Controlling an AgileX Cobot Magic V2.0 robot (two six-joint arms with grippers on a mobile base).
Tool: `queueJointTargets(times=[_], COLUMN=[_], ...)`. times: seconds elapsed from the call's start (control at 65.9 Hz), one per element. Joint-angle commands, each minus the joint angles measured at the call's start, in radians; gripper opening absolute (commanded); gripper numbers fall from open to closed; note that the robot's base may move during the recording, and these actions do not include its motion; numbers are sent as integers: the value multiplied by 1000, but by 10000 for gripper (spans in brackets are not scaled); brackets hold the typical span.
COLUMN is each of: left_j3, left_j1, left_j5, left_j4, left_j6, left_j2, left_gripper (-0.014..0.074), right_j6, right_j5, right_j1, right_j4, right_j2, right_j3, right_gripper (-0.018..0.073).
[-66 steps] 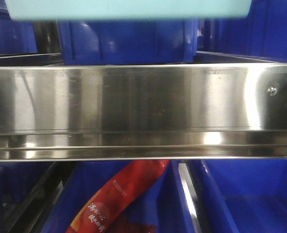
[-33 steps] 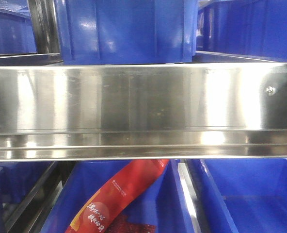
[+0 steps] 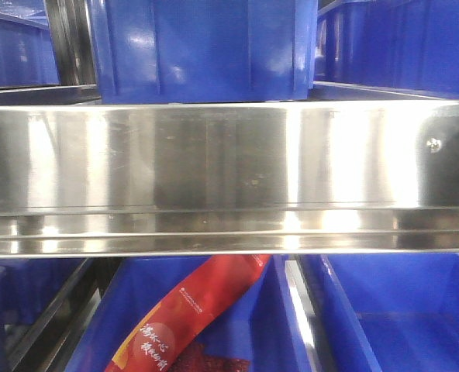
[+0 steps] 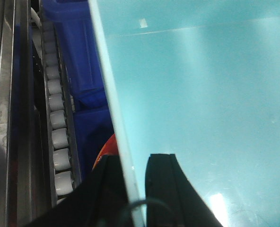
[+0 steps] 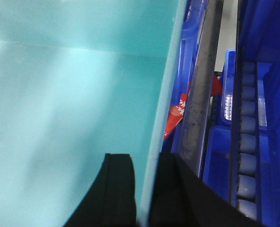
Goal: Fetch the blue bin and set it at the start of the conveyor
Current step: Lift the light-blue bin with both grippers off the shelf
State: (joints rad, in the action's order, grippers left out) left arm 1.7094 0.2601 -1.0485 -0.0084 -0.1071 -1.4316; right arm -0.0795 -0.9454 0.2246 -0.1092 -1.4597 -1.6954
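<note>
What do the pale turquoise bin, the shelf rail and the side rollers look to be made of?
The blue bin: likely moulded plastic, pale turquoise, smooth semi-gloss; soft light streaks on plain walls. The shelf rail: stainless steel by the look, brushed and mirror-bright, with banded reflections and a screw head. The rollers: pale grey, smooth cylinders; plastic or coated metal, cannot tell.
</note>
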Motion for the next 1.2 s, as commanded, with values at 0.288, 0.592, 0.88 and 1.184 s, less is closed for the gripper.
queueJointTargets(times=[0.288, 0.592, 0.88, 1.184], left_j3=[7, 7, 7, 7], left_j1=[2, 2, 2, 2], left_j5=[22, 22, 22, 24], left_j4=[23, 23, 23, 23], left_j6=[18, 18, 18, 18], left_j2=[16, 16, 16, 16], left_gripper=[-111, -111, -111, -111], right_j6=[25, 25, 25, 25], right_j5=[40, 40, 40, 40], right_j1=[-6, -6, -6, -6], right_j4=[33, 33, 33, 33], right_j2=[17, 17, 17, 17], right_j3=[-8, -8, -8, -8], right_gripper=[-151, -151, -151, -151])
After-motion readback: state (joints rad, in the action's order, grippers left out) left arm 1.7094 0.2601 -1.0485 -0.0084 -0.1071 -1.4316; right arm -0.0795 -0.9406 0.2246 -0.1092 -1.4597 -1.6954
